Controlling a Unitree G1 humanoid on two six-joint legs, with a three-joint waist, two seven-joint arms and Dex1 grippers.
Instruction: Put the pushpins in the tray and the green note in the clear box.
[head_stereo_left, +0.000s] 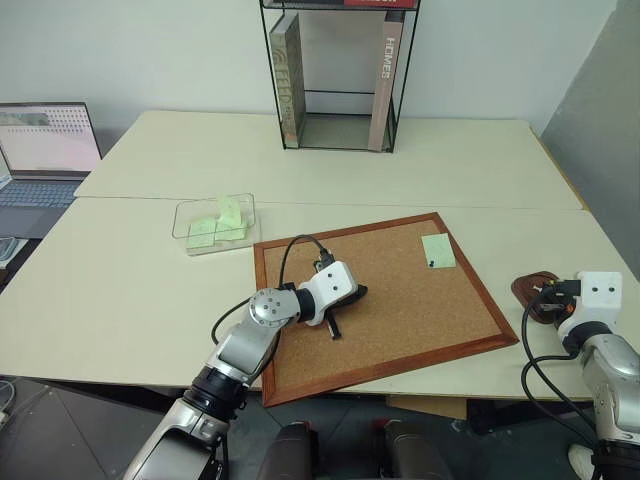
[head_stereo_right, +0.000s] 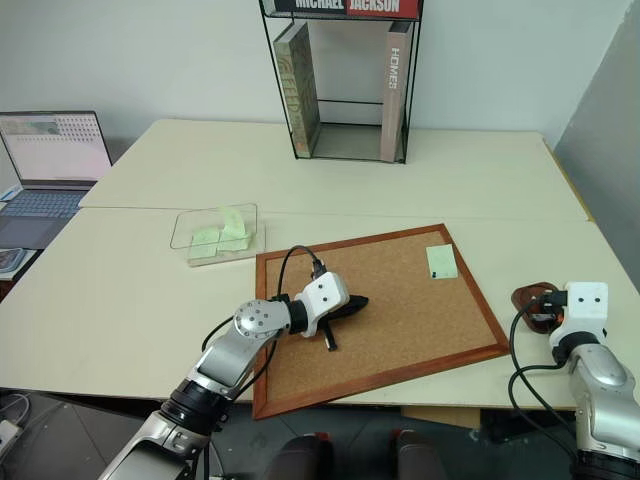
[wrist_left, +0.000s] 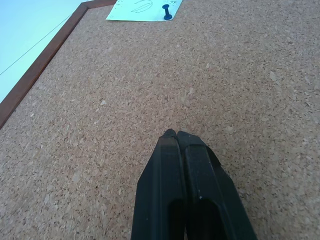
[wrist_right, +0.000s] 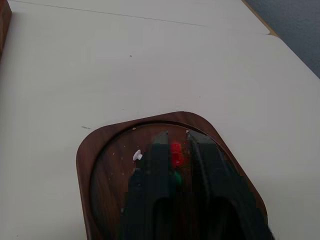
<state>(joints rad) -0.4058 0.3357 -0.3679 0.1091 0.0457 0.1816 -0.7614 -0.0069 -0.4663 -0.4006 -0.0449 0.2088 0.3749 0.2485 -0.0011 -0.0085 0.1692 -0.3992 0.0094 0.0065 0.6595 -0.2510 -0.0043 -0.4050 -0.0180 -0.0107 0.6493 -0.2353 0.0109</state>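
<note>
**Robot at a bench: one note still pinned, right end effector over the tray**

From the head camera: a pale bench (head_stereo_left: 120, 290) carries a wood-framed cork board (head_stereo_left: 400, 310) lying askew. The left end effector (head_stereo_left: 340, 318) rests on the cork near the board's middle, its two black fingers pressed together, holding nothing. Near the board's far right corner lies a green note (head_stereo_left: 438, 250), with a dark pushpin (head_stereo_left: 430, 264) showing as a mere dot at its near edge. Beyond the board's left corner sits the clear box (head_stereo_left: 182, 228), with pale green notes inside; how many is hard to tell. At the right edge of the bench the dark reddish tray (head_stereo_left: 522, 290) is half hidden behind the right end effector (head_stereo_left: 546, 292), whose fingertips are too small to read here. A black wire shelf (head_stereo_left: 340, 75) with upright books stands at the back, its top cut off; a laptop (head_stereo_left: 45, 150) is clipped by the left edge.

From the left wrist: the closed fingers lie over cork, and the pinned note is cut off by the frame's edge.

From the right wrist: the fingers stand slightly parted over the tray, a red pin (wrist_right: 176, 154) and a green one (wrist_right: 177, 176) glimpsed in the gap between them; whether either is gripped I cannot tell. A white pin (wrist_right: 137, 156) lies in the tray beside them.
</note>
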